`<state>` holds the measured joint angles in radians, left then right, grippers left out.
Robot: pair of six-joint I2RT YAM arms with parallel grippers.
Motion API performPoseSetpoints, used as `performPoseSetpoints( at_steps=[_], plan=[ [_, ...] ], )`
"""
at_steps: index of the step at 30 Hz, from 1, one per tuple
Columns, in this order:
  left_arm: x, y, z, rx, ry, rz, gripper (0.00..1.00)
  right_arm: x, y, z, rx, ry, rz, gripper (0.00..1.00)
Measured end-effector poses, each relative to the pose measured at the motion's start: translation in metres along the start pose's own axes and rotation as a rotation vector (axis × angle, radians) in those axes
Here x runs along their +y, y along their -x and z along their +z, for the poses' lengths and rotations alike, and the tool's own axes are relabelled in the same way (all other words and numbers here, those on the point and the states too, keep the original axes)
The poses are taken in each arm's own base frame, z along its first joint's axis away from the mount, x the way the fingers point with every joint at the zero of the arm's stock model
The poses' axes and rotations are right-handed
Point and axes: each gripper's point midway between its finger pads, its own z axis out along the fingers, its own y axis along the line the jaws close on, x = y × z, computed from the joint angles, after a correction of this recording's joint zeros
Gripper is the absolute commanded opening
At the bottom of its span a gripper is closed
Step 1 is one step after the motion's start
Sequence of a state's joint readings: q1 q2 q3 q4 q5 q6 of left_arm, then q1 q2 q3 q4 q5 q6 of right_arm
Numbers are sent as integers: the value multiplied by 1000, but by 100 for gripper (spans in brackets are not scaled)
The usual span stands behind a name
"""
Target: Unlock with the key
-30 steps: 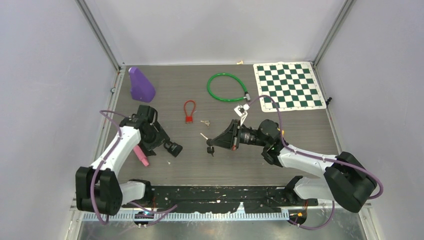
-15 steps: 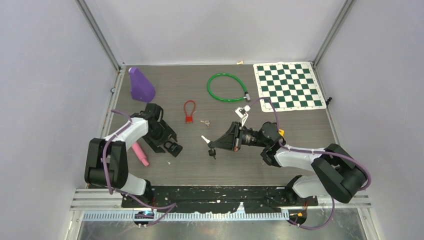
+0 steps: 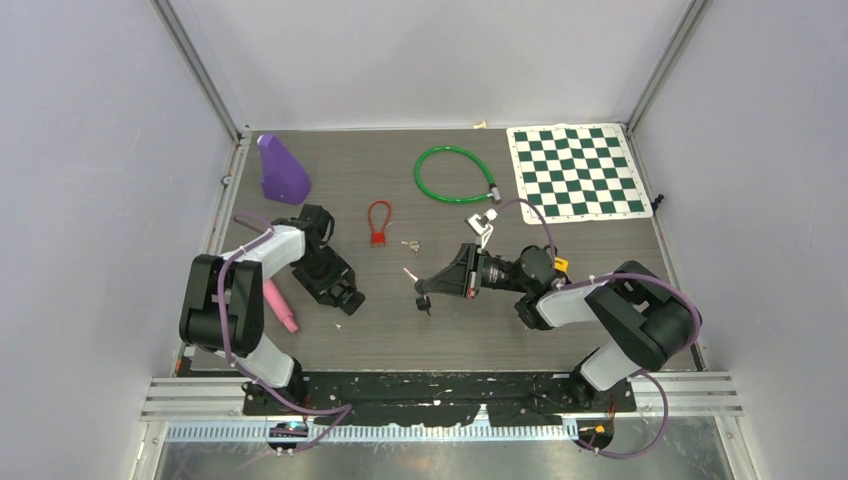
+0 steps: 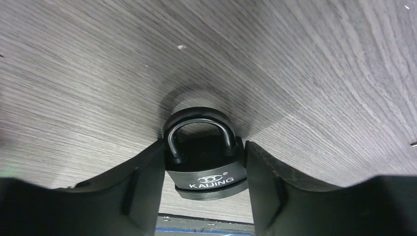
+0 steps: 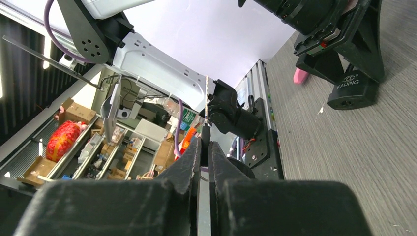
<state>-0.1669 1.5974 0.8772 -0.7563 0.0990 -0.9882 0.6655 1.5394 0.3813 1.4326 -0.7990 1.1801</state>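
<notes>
On the dark wood-grain table (image 3: 470,335), a pink cylindrical stick (image 3: 281,308) is lying at the far 9 o'clock edge, and a purple plastic wedge (image 3: 283,168) is standing at 10 o'clock. The left gripper (image 3: 341,291) is reaching down at 8 o'clock of the table's middle. Its jaws are standing partly closed around the black metal padlock with a steel shackle (image 4: 205,169), and both fingers (image 4: 142,189) are lying against the lock's flanks. The padlock is resting on the table between them, its shackle pointing to 12 o'clock in the left wrist view. A small red cable lock (image 3: 378,225) is lying at 11 o'clock, with loose small keys (image 3: 410,244) just to its 3 o'clock. The right gripper (image 3: 430,287) is hovering near the centre, pointing to 9 o'clock toward the padlock, its jaws pinching tight on the silver key (image 5: 206,105), well apart from the lock. A green cable loop (image 3: 452,175) is lying at 12 o'clock, and a green-and-white checkered mat (image 3: 578,172) at 2 o'clock.
</notes>
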Motion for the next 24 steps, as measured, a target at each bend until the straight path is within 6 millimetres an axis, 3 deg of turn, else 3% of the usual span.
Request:
performPoseSetpoints(
  at_steps=[3, 7, 12, 20, 24],
  plan=[
    [0, -2, 0, 5, 7, 1, 39, 1, 0, 0, -2, 5, 13, 5],
    [1, -4, -1, 11, 12, 0, 14, 2, 1, 0, -5, 9, 20, 6],
    [5, -15, -17, 54, 57, 4, 11, -10, -5, 2, 5, -22, 59, 5],
    [-22, 12, -106, -110, 29, 43, 11, -23, -44, 36, 118, -25, 181, 6],
    [-15, 25, -137, -274, 140, 110, 10, -24, -58, 51, 158, -15, 222, 6]
  ],
)
